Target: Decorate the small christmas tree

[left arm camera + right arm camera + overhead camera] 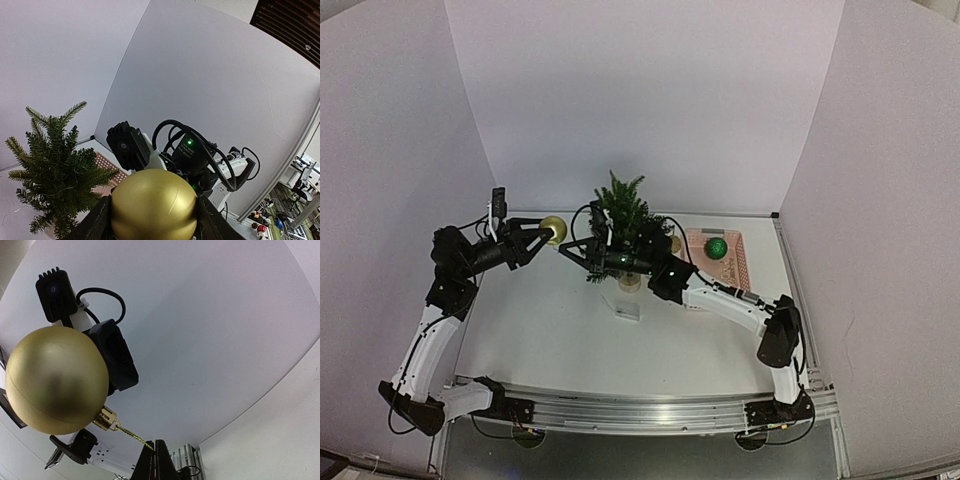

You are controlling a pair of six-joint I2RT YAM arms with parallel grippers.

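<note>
A gold ball ornament (152, 202) is held off the table between the dark fingers (95, 222) of my left gripper (544, 233), left of the small christmas tree (620, 215). The ball's gold cap (105, 418) points toward my right gripper (159, 449). A thin gold string (132, 434) runs from the cap into the right jaws, which are shut on its end. In the top view the right gripper (564, 250) reaches across in front of the tree and partly hides the lower branches. The tree's pale pot (630, 283) stands on the table.
A pink basket (735, 262) with a green ball (717, 247) in it lies to the right of the tree. A small pale object (627, 309) lies on the table in front of the pot. White walls close in the back and both sides.
</note>
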